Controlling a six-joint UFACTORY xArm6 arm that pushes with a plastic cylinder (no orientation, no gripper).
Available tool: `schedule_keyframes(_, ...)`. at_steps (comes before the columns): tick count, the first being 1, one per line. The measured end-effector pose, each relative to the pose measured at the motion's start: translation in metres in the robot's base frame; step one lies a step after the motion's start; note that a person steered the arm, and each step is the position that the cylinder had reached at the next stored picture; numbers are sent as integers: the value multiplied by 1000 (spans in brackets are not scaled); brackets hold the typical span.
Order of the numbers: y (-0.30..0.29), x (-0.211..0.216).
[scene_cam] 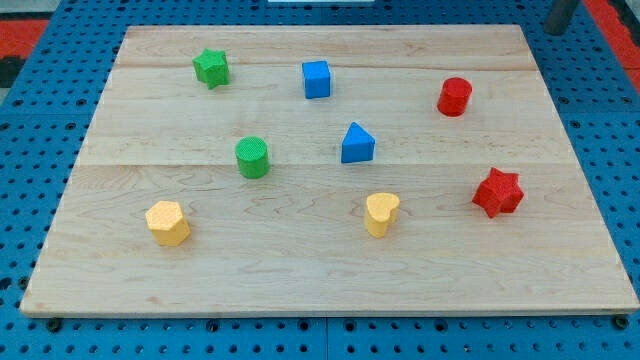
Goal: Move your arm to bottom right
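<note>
My tip (555, 32) shows at the view's top right corner, just past the top right corner of the wooden board (330, 290). Only the rod's lower end is in frame. It touches no block. The nearest block is the red cylinder (454, 96), below and to the left of the tip. The red star (497, 192) lies at the right, further down the view.
Several other blocks lie on the board: a green star (211, 68), blue cube (316, 79), green cylinder (252, 157), blue triangular block (357, 144), yellow hexagon (167, 223) and yellow heart (381, 213). Blue pegboard (30, 150) surrounds the board.
</note>
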State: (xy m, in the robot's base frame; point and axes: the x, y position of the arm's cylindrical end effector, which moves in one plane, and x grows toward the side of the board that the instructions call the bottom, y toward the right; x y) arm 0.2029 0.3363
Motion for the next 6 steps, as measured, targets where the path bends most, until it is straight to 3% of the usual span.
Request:
schedule_keyframes(1, 0, 0)
schedule_keyframes(2, 0, 55)
schedule_keyframes(4, 3, 246)
schedule_keyframes(6, -44, 359)
